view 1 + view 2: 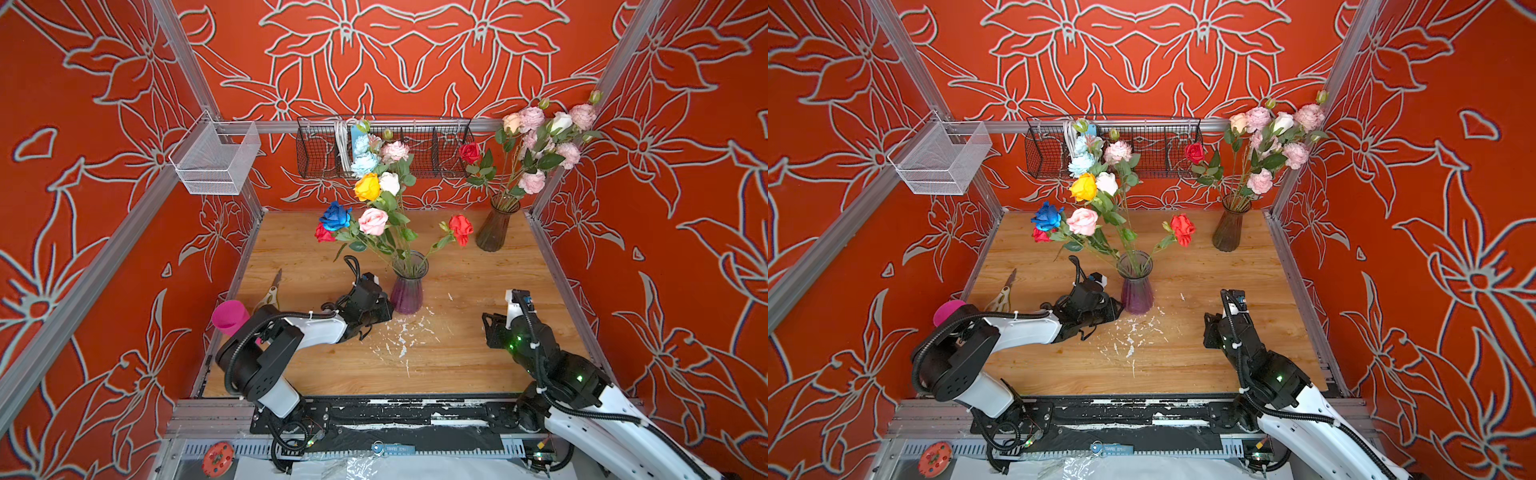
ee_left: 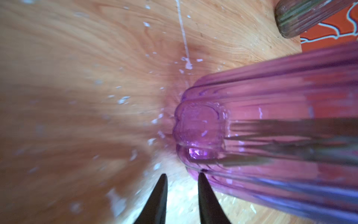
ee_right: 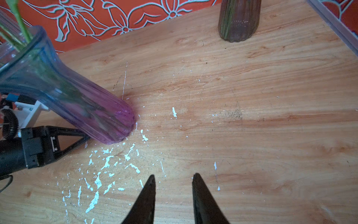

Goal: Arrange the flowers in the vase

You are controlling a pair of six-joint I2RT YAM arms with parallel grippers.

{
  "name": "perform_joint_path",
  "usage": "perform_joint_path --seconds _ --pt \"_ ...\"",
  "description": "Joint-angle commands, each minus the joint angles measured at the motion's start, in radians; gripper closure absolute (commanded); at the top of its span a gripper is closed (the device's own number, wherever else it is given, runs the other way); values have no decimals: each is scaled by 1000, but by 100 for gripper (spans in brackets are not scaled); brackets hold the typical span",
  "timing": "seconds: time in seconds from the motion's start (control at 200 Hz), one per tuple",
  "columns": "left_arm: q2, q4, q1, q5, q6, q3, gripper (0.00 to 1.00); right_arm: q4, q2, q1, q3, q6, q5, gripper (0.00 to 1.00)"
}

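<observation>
A purple ribbed glass vase (image 1: 409, 291) (image 1: 1137, 291) stands mid-table and holds several flowers: a blue rose (image 1: 336, 216), a yellow one (image 1: 368, 187), a pink one (image 1: 372, 221), a red one (image 1: 461, 227) and paler blooms behind. My left gripper (image 1: 376, 313) (image 2: 182, 174) lies low beside the vase's foot (image 2: 199, 131). It is open with nothing between its fingers, and one fingertip touches the glass. My right gripper (image 1: 492, 328) (image 3: 173, 175) hovers open and empty over bare wood, right of the vase (image 3: 77, 100).
A brown vase (image 1: 494, 228) (image 3: 239, 19) with pink peonies (image 1: 532, 181) and a red rose (image 1: 470, 153) stands at the back right. Scissors (image 1: 272, 291) and a pink cup (image 1: 228, 318) lie at the left edge. Wire baskets (image 1: 386, 145) (image 1: 216, 158) hang on the rails.
</observation>
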Motion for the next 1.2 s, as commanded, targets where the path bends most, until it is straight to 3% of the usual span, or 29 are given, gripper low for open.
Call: perform_joint_path --seconds 0.0,0.25,0.871,1.196 --pt "61 55 -17 17 10 69 71 2 -1 -8 -24 27 -6 66" --pt "175 25 -21 47 48 196 74 16 11 -18 -39 29 -11 66" --pt "305 -82 -18 87 177 404 70 85 98 -65 -34 16 -64 64" --pt "213 -100 -9 84 188 302 59 128 134 -129 -29 16 -115 62"
